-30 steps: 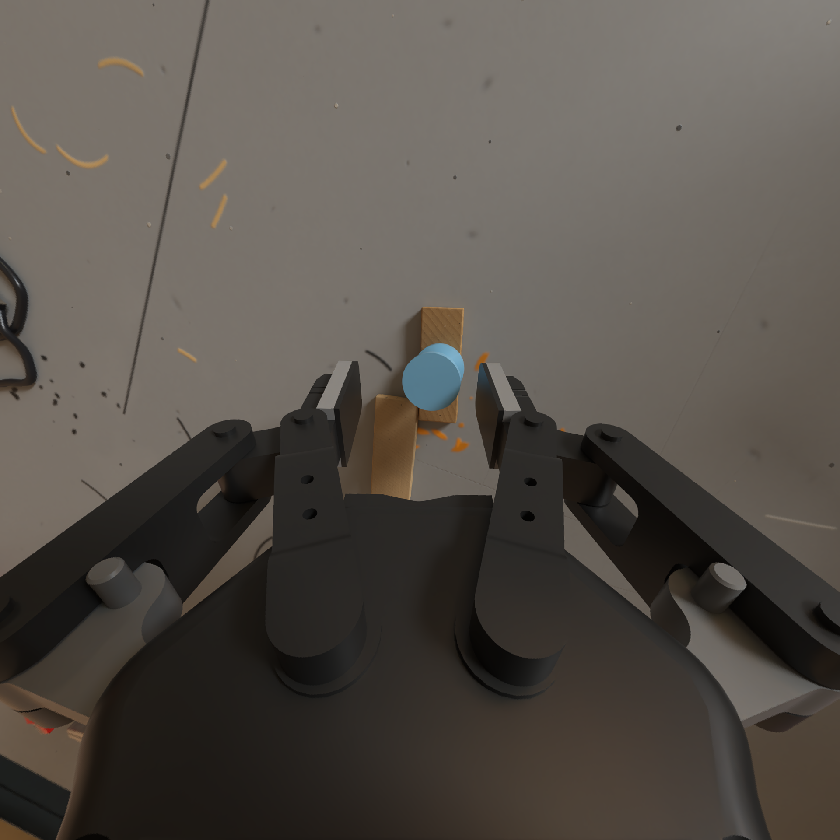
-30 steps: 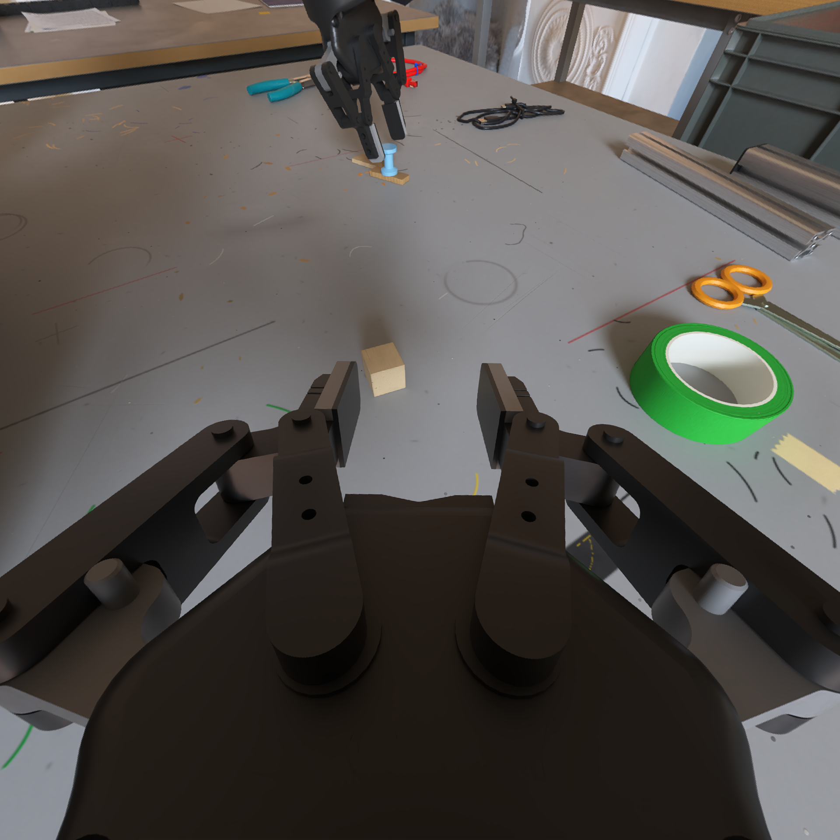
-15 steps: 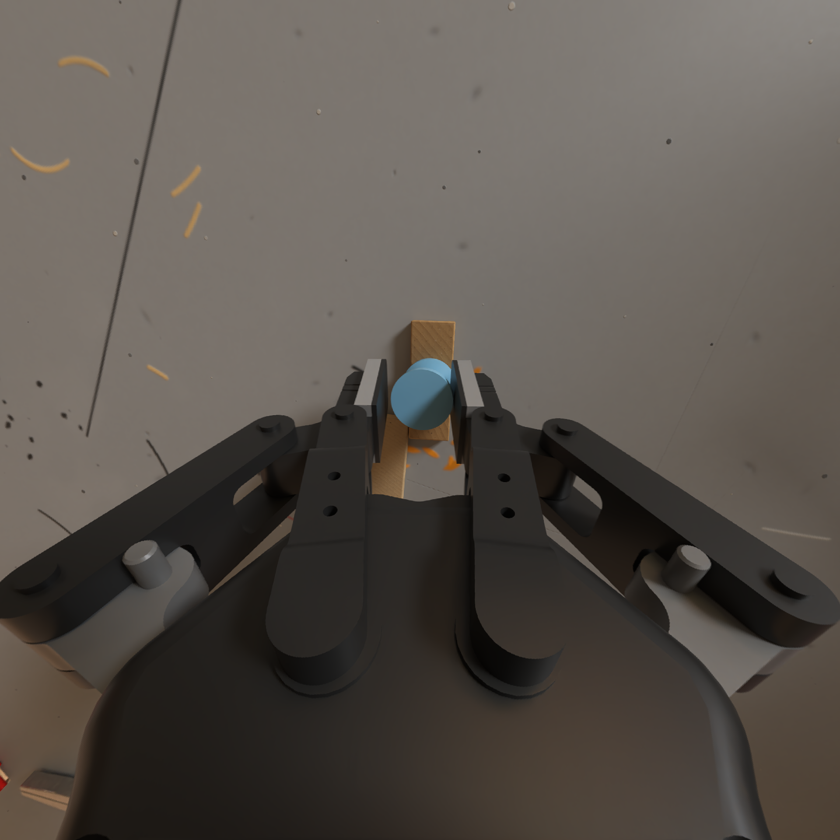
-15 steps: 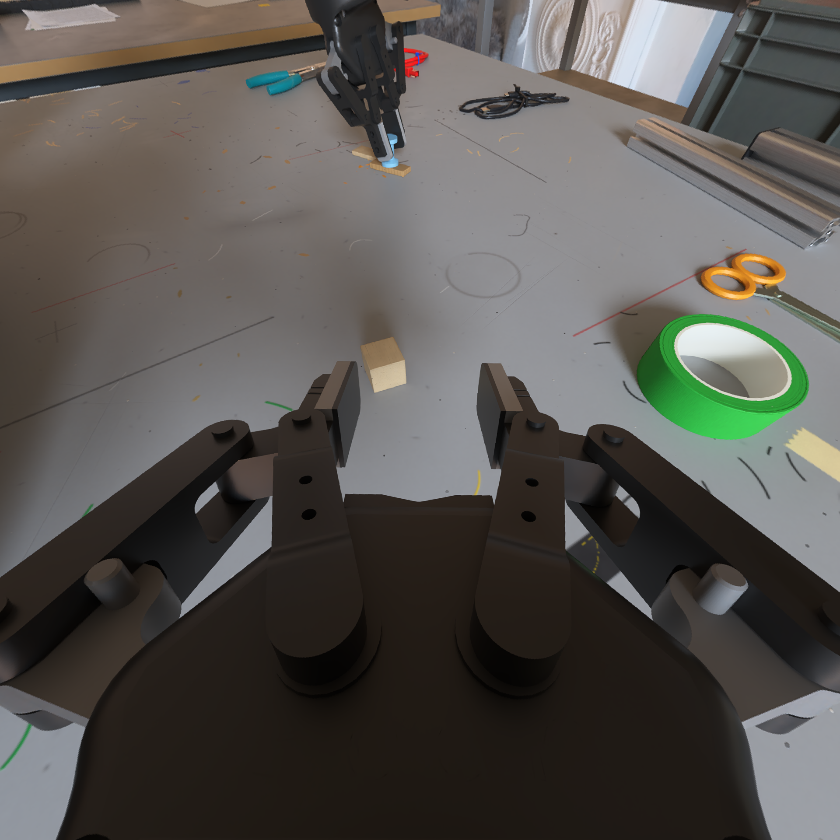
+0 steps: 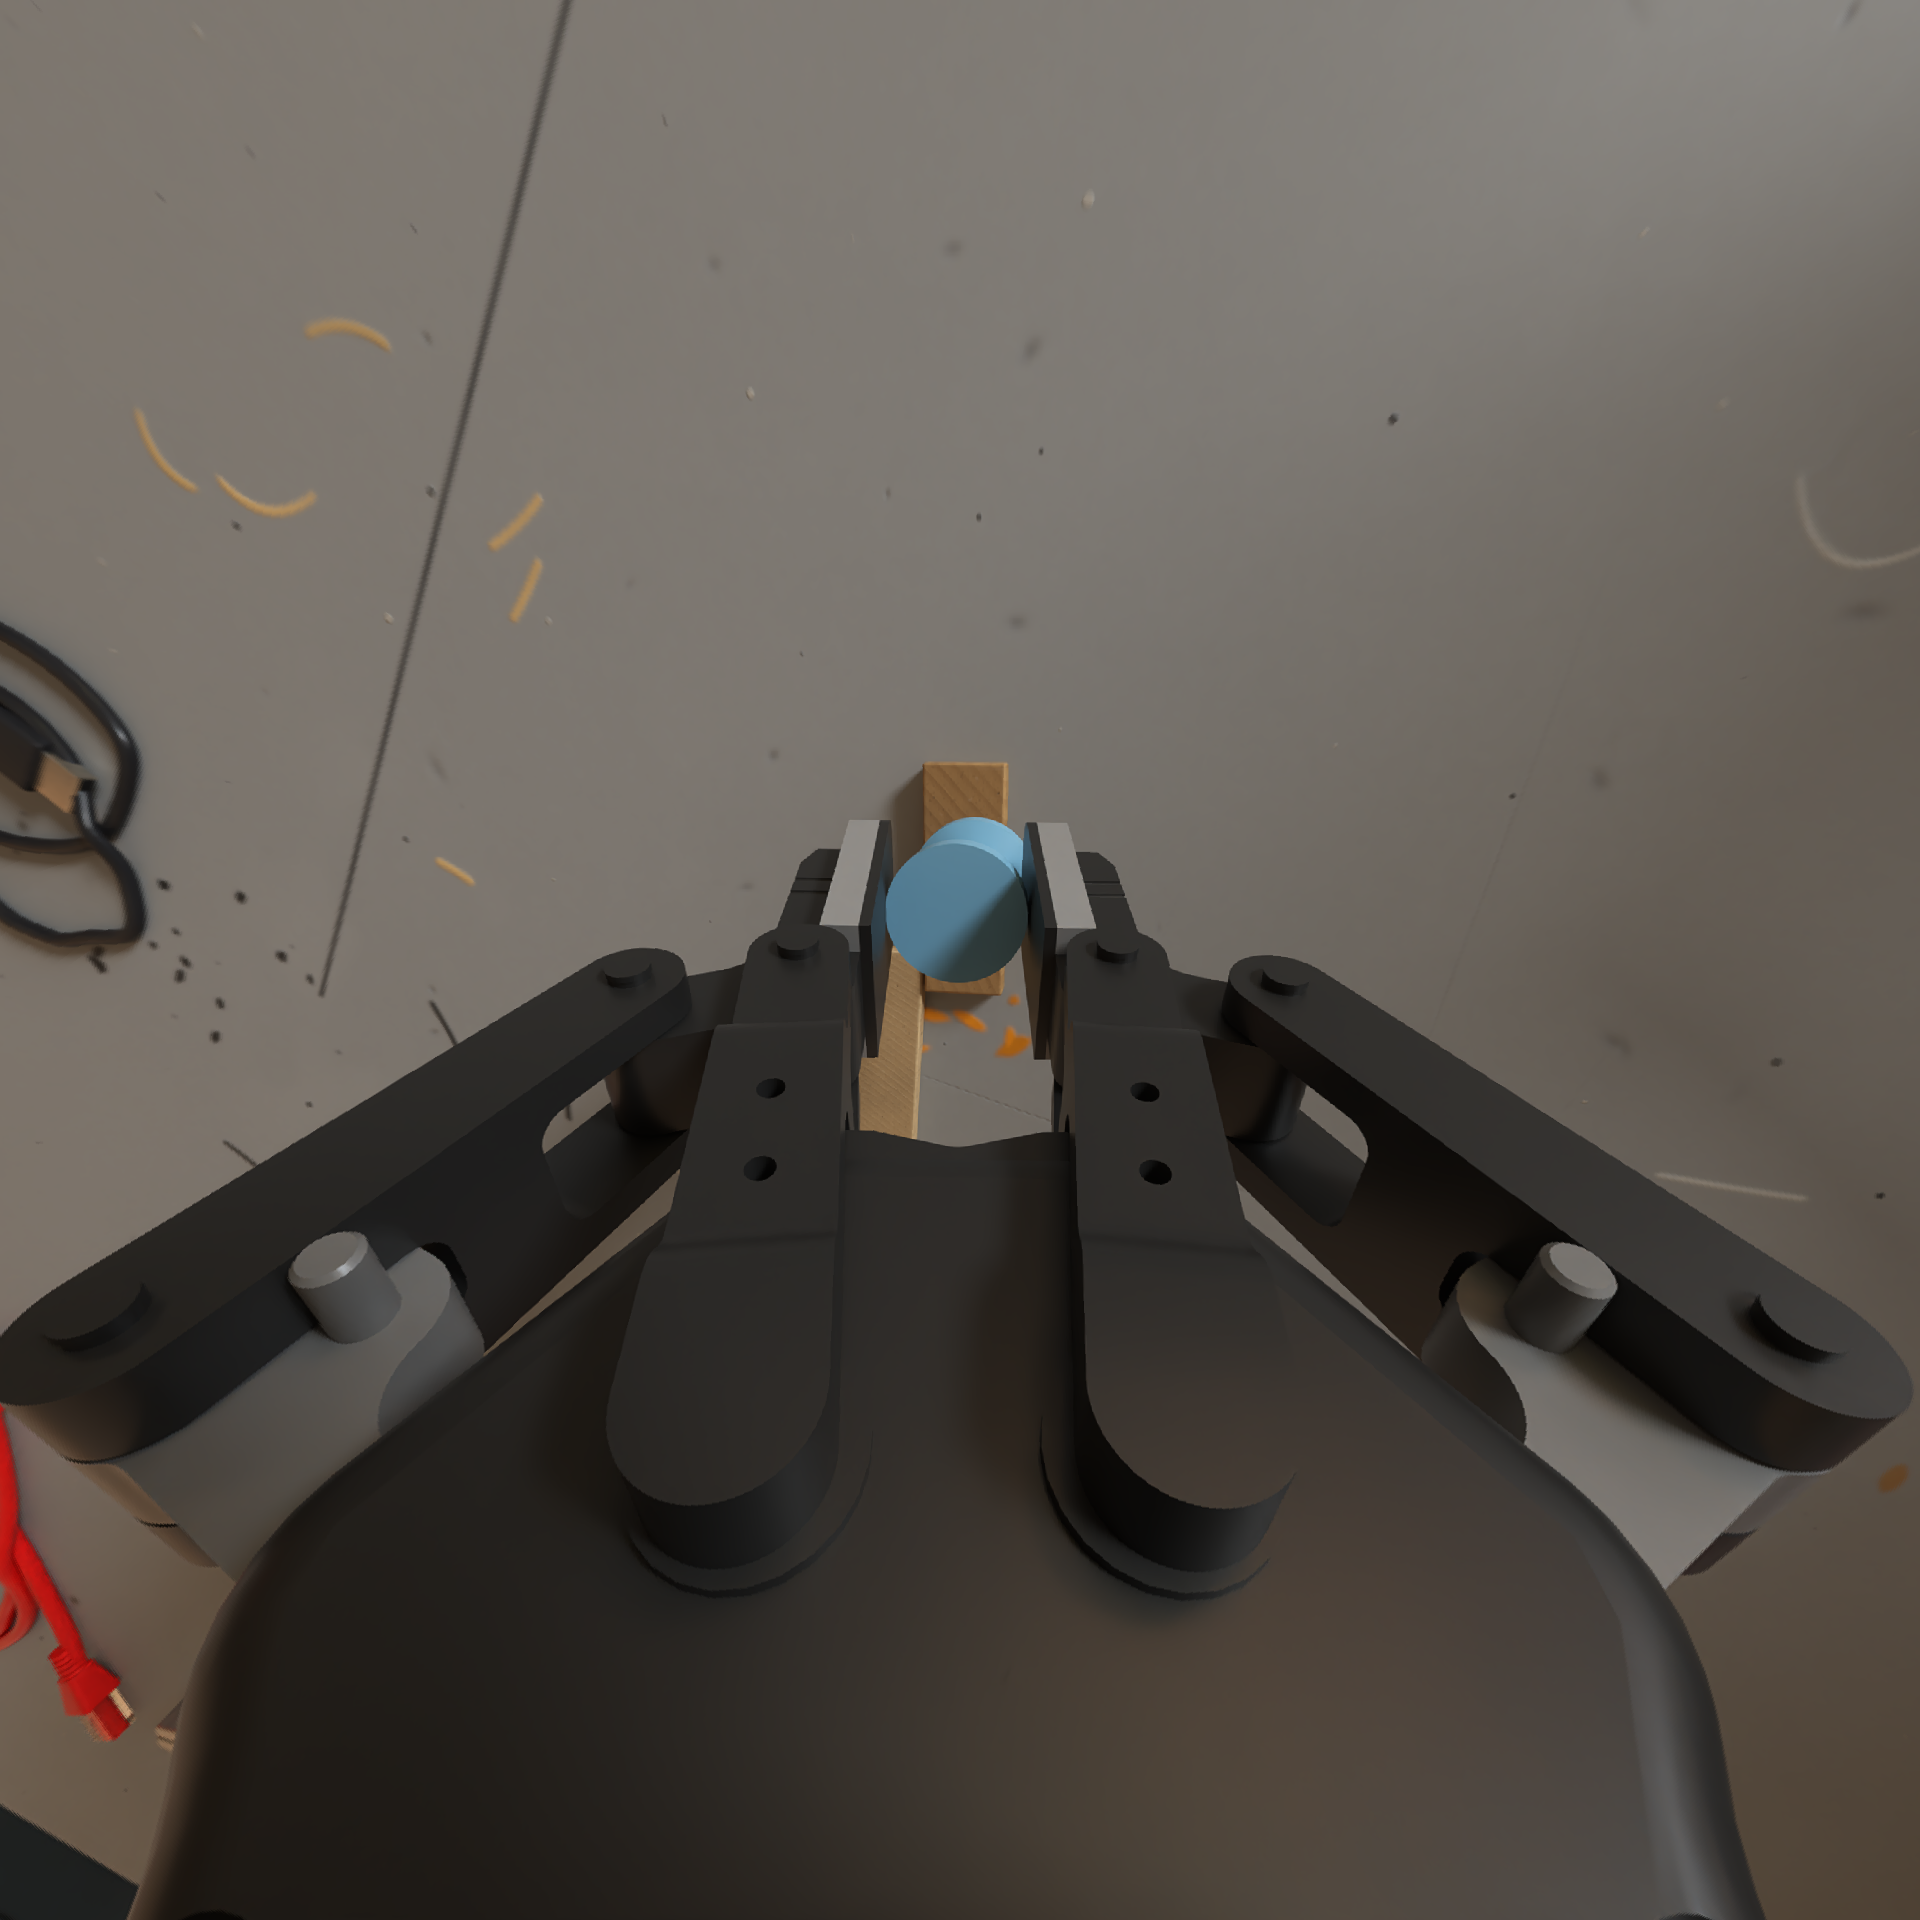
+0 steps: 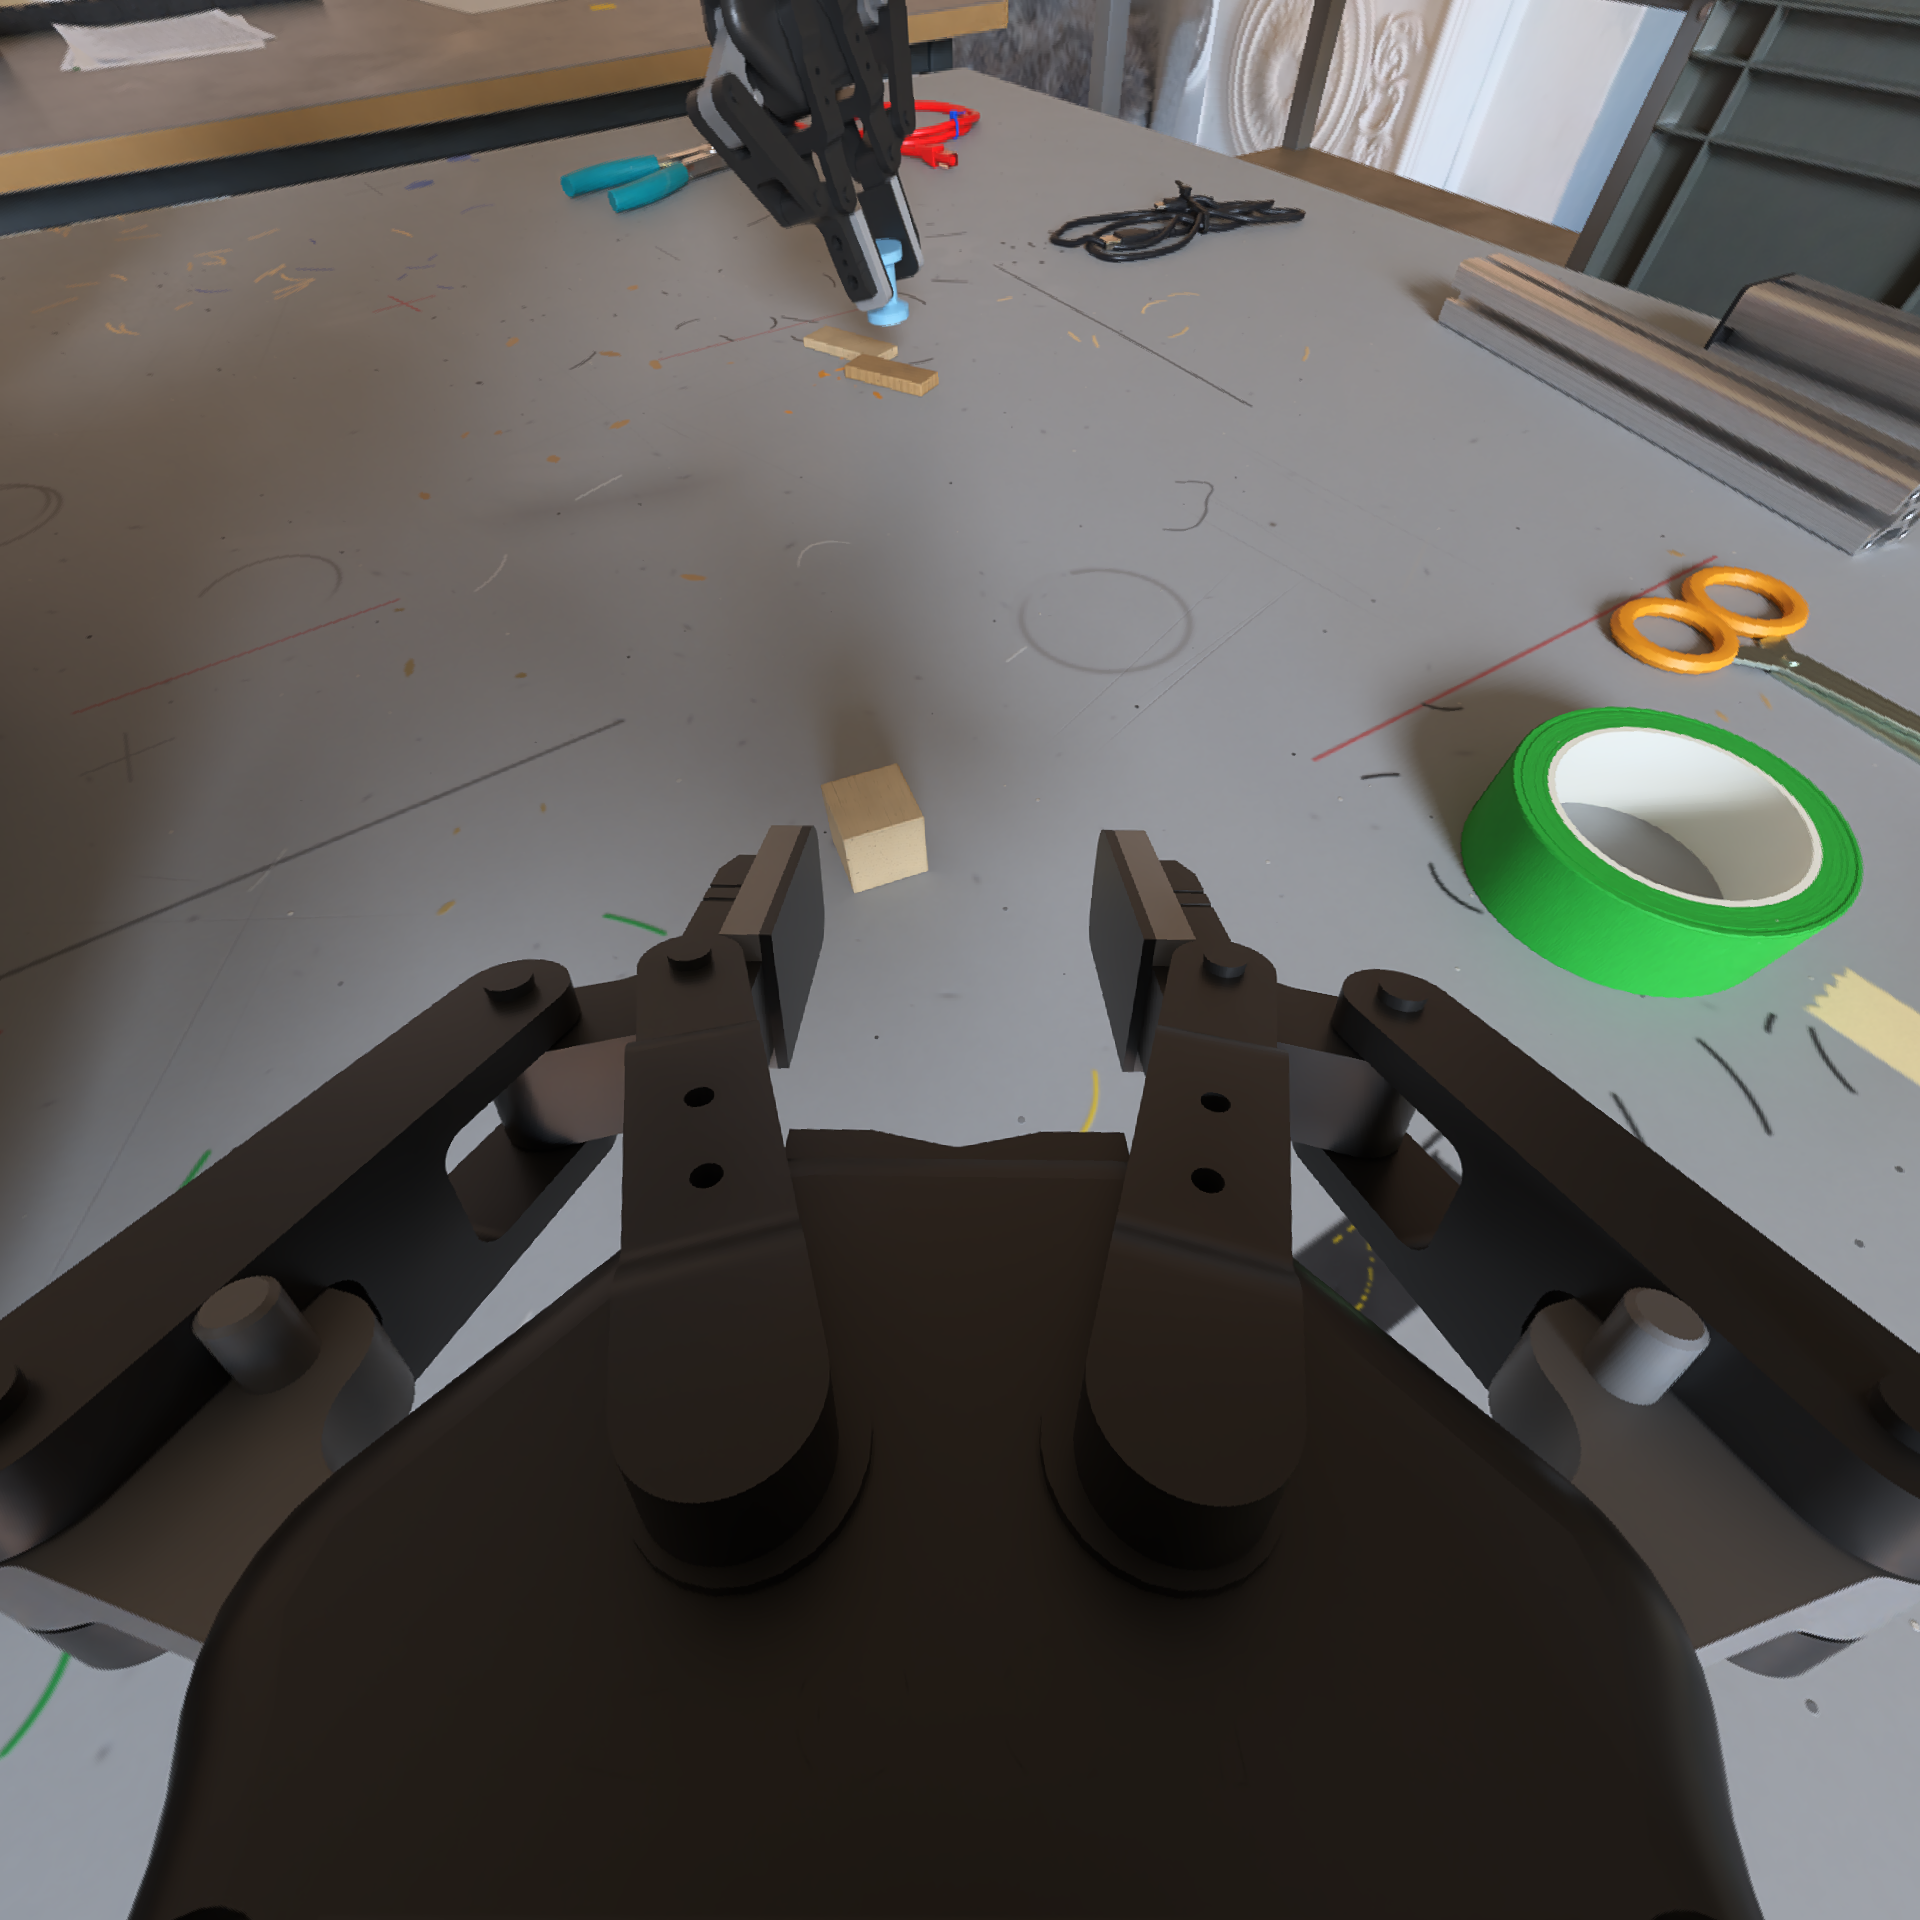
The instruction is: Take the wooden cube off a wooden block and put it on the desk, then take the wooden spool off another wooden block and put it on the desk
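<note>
My left gripper (image 5: 956, 883) is shut on the blue spool (image 5: 954, 904) and holds it in the air above two flat wooden blocks (image 5: 966, 795). In the right wrist view the spool (image 6: 887, 286) hangs in that gripper (image 6: 878, 272) clear of the darker block (image 6: 891, 375) and the lighter block (image 6: 850, 344) on the desk. The pale wooden cube (image 6: 875, 827) sits on the grey desk (image 6: 520, 644) just beyond my right gripper (image 6: 956, 914), which is open and empty, hovering above the desk.
A green tape roll (image 6: 1660, 844) and orange-handled scissors (image 6: 1714, 623) lie to the right. A black cable (image 6: 1174, 220), red cable (image 6: 940, 125), teal pliers (image 6: 634, 182) and metal rails (image 6: 1704, 405) lie at the back. The black cable also shows in the left wrist view (image 5: 73, 800).
My left gripper closed on the blue spool and lifted it off the darker wooden block. My right gripper stayed open above the desk near the cube.
</note>
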